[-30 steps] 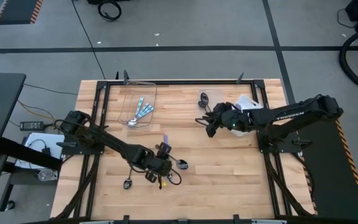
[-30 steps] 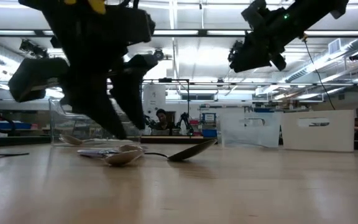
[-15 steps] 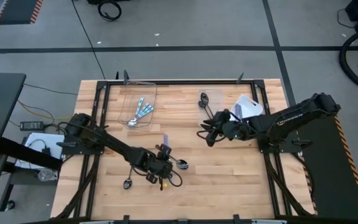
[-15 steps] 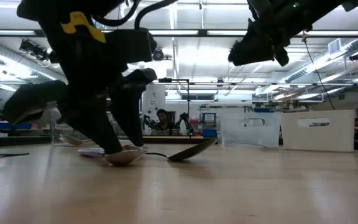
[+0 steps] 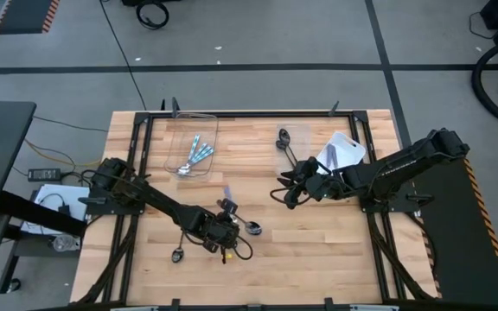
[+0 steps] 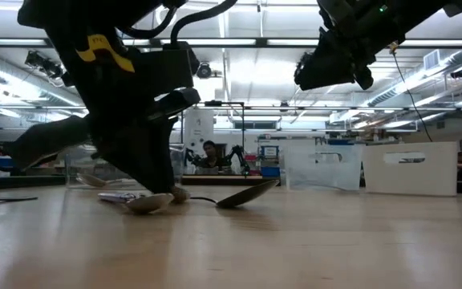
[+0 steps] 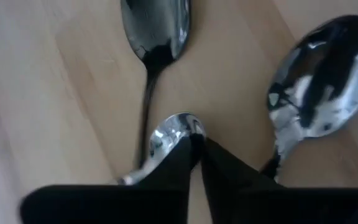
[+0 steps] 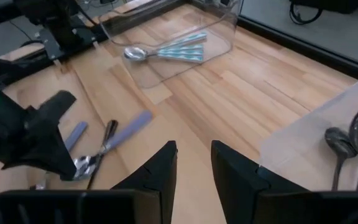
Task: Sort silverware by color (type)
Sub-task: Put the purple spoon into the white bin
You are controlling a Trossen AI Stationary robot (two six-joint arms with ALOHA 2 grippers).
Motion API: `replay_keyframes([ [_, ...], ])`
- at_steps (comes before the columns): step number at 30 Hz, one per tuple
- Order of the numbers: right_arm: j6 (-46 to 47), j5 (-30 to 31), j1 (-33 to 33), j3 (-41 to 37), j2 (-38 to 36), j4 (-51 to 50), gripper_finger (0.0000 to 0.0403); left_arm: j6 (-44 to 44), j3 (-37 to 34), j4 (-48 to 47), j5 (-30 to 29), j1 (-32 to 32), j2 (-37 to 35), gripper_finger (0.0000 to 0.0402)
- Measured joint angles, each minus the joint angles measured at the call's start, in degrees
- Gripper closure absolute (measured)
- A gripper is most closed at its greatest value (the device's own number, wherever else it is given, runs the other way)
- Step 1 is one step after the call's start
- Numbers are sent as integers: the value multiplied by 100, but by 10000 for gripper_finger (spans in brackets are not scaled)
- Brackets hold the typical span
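We find the wooden table [image 5: 318, 250] carrying both arms, with grey floor around it and a lit workshop beyond in the low view, where a person [image 6: 208, 152] sits far behind the table.

The left arm reaches to the near middle of the table. Its bulk hides most of the loose cutlery beneath it in the high view. The left gripper [image 7: 199, 144] is down at the board, its fingertips [image 7: 182, 149] pinched narrowly on the bowl of a silver spoon [image 7: 169, 132]; the handle of that spoon is cut off behind the fingers. Just beside lie a dark spoon [image 7: 155, 28] and a second shiny spoon [image 7: 319, 87], also partly cut off.

The right gripper [image 8: 193, 163] hangs above the table centre, clear of the surface, fingers a narrow gap apart and holding nothing.

A clear container [image 5: 204, 128] at the far left holds blue-handled spoons [image 5: 195, 155], about three or four; we cannot tell the exact count. A second clear container [image 8: 328, 106] at the far right holds dark spoons [image 8: 353, 142], two visible. A lone spoon [image 5: 178, 255] lies near the front left; its colour is hard to make out.
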Motion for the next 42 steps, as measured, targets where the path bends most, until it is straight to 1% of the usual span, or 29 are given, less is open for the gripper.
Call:
replay_keyframes([
  [2, 9, -15, 4, 0, 0, -11, 293, 107, 0, -11, -53, -20, -27, 388],
  [7, 9, -19, 35, 0, -15, 2, 293, 240, 95, -189, 8, -71, -224, 392],
  [9, 55, -44, 35, 0, -15, -11, 293, 401, 105, -240, -167, -120, -385, 392],
  [11, 202, -124, 32, 0, -15, -33, 293, 748, 105, -196, -489, -208, -476, 393],
  [13, 328, -211, 32, 0, 2, -16, 293, 1242, 105, -164, -873, -303, -539, 393],
  [17, 363, -494, 32, 1, 73, 172, 293, 2699, 107, 56, -1600, -452, -557, 394],
  [23, 315, -685, 32, 2, 127, 648, 286, 4582, 107, 741, -2313, -396, -557, 394],
  [26, 281, -705, 32, 1, 125, 810, 273, 5364, 109, 1129, -2377, -296, -557, 395],
  [35, 152, -793, 3, 0, 125, 1296, 221, 7239, 107, 2464, -2383, 105, -557, 395],
  [38, 113, -793, -55, 0, 125, 1363, 211, 7808, 109, 2910, -2379, 212, -557, 395],
  [42, -70, -793, -103, 0, 125, 1583, 208, 8486, 107, 3371, -2287, 301, -557, 395],
])
